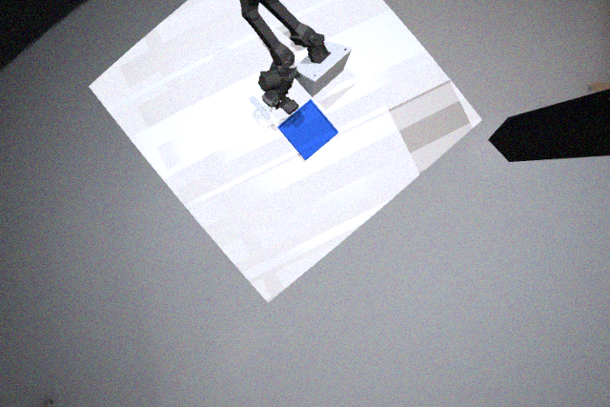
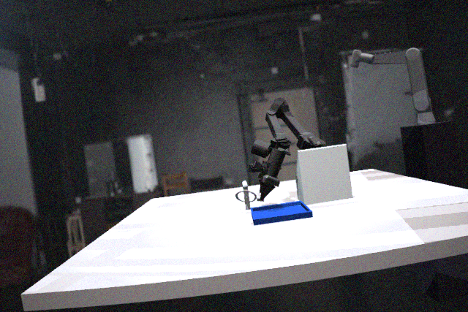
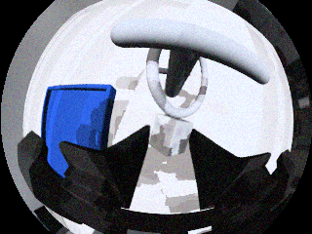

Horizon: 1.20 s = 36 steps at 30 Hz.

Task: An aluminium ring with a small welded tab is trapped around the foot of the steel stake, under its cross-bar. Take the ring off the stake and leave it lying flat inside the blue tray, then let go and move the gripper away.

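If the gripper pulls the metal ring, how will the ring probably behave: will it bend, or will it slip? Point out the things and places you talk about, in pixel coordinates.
The ring [image 2: 236, 196] [image 3: 152, 86] will probably stay stiff, as it keeps a firm round shape. Slipping at the tab [image 3: 165, 138] seems less likely, since its block shape sits between the gripper's [image 3: 170, 130] fingers.

The steel stake [image 1: 255, 103] [image 2: 246, 203] [image 3: 176, 78] stands upright, its pale rounded cross-bar [image 2: 244, 183] [image 3: 190, 41] on top. Around it, beneath that bar and above the table [image 1: 236, 166] [image 2: 189, 240] [image 3: 229, 107], is the thin grey ring [image 1: 255, 116] [image 2: 237, 196] [image 3: 154, 83], its blocky tab [image 3: 171, 134] between the fingers [image 1: 289, 106] [image 2: 266, 189]. Near the stake, the shallow blue tray [image 1: 308, 133] [image 2: 281, 213] [image 3: 75, 122] lies flat, without the ring.
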{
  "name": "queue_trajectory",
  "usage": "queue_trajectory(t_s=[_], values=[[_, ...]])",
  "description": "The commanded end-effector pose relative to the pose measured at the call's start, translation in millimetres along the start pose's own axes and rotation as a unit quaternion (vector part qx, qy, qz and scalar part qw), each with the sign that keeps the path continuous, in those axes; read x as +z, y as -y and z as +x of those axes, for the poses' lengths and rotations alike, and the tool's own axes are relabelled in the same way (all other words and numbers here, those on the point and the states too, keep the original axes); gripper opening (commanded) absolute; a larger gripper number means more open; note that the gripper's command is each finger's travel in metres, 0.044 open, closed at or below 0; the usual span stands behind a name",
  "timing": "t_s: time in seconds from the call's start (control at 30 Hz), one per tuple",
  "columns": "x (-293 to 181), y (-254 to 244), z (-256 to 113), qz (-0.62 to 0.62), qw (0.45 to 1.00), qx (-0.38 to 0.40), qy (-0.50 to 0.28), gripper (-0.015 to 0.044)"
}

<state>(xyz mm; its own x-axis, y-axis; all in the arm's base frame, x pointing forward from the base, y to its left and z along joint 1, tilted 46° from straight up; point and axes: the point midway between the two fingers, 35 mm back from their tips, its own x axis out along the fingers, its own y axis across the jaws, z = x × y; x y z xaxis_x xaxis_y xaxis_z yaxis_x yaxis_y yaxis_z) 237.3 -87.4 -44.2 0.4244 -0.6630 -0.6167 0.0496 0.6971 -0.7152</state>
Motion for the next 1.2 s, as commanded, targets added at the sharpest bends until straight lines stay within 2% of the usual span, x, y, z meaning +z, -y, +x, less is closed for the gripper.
queue_trajectory(t_s=[0.0, 1.17], values=[[3.9, -1.5, -0.7, 0.005, 1.000, -0.001, -0.002, 0.0000], [13.1, -22.4, -9.9, -0.006, 0.993, -0.022, -0.112, 0.0000]])
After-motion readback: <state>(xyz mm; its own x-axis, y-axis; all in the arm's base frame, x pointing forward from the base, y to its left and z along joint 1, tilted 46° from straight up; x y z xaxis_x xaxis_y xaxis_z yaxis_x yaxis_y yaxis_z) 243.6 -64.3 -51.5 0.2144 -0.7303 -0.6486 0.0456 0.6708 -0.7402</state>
